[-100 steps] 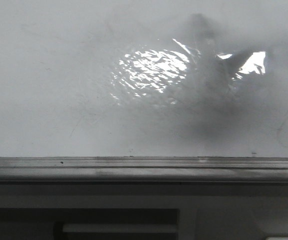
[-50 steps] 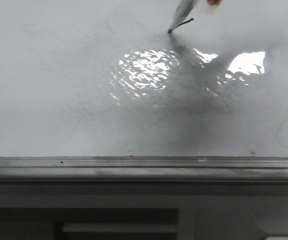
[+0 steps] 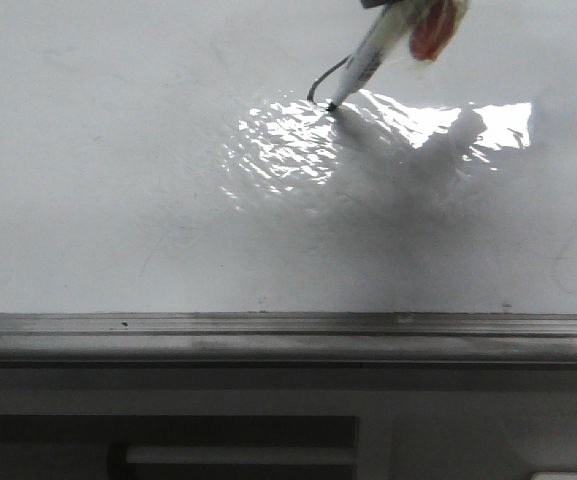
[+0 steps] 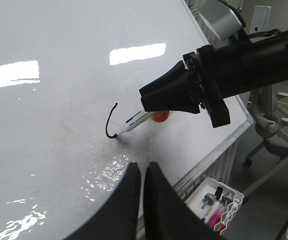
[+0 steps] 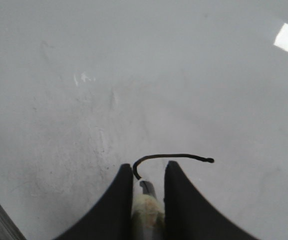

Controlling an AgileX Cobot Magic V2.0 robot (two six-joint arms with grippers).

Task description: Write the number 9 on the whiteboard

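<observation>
The whiteboard fills the front view, glossy white with a wrinkled glare patch and a grey edge rail. A short curved dark stroke of the number 9 lies near the top middle; it also shows in the left wrist view and the right wrist view. My right gripper is shut on a white marker whose tip touches the board at the stroke's end. In the left wrist view it is the black gripper. My left gripper is shut and empty, above the board.
A white tray with markers and small parts hangs below the board's edge. An office chair stands beyond the board. Faint smudges and scratches mark the board.
The marker came into the front view from the top, touched the board and drew a curved stroke, its tip moving left and down. At first only its shadow showed.
</observation>
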